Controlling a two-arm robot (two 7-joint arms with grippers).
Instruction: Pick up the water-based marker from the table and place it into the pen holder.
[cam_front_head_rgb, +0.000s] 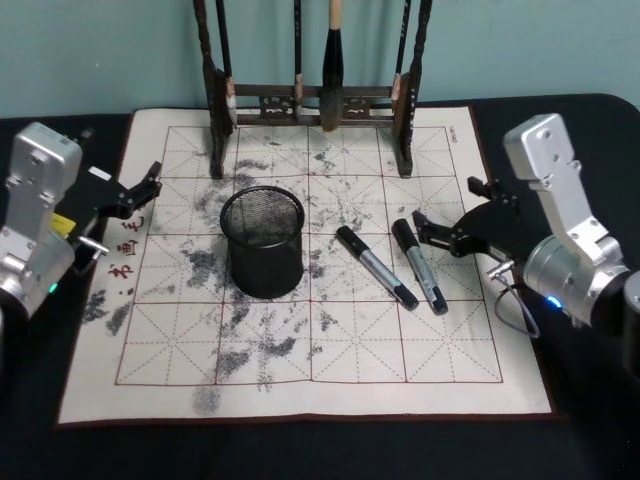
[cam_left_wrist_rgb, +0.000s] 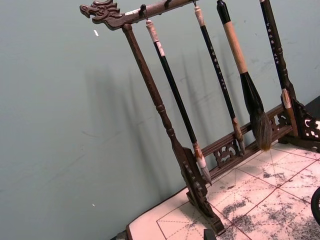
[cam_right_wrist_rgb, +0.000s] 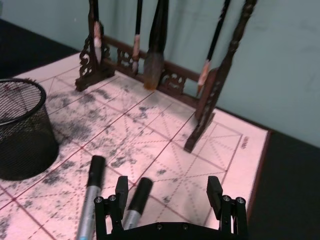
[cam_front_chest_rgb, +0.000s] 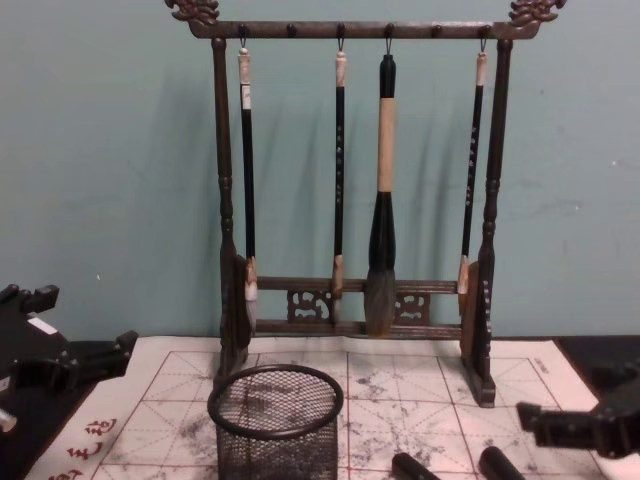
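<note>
On the mat (cam_front_head_rgb: 300, 385), the pen holder (cam_front_head_rgb: 262, 243) stood left of centre, before the brush rack (cam_front_head_rgb: 310, 100). To its right lay the inner marker (cam_front_head_rgb: 376, 266), then the outer marker (cam_front_head_rgb: 418, 265), the right gripper (cam_right_wrist_rgb: 168, 186) just beside it.

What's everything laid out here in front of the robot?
pen holder: one, black wire mesh, middle-left of the mat
markers: two, grey with black caps, lying right of the pen holder
brush rack: one, dark wood, far edge of the mat
brushes: four, mostly dark, hanging from the brush rack
mat: one, white with red grid, ink-smudged, on the table
table: one, black, under the mat
left gripper: one, black, open, at the mat's left edge
right gripper: one, black, open, just right of the markers
</note>
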